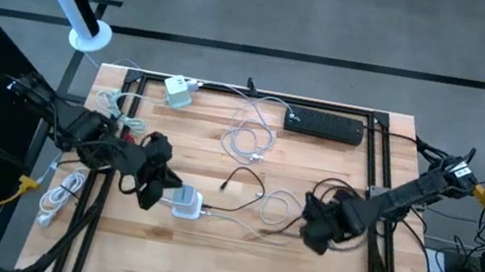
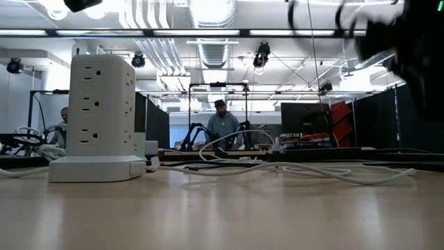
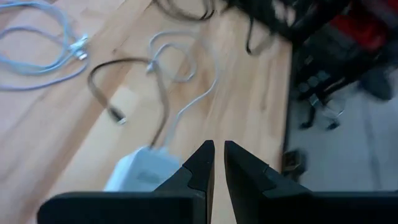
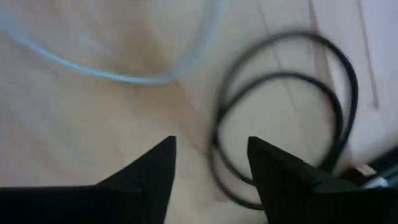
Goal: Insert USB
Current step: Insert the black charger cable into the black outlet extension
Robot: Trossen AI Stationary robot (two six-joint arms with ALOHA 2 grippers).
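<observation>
High view: left tool [image 1: 156, 191] sat just beside the white charger block [image 1: 187, 206] near the desk's [image 1: 201, 259] front-left, right tool [image 1: 316, 231] hovered over black cable loops [image 1: 332, 194] at right-centre, w/ a white cable [image 1: 275, 207] running from the block betw. the two tools. Low view: a white outlet tower [image 2: 100, 114] stood upright on the desk at left, cables strewn across behind it, a person far back in the room. Wrist views: left tool's fingers [image 3: 202, 165] were pressed together, nothing betw. them, the charger block [image 3: 140, 174] just beside; right tool's fingers [image 4: 155, 165] were spread, empty, above a black cable loop [image 4: 280, 130].
</observation>
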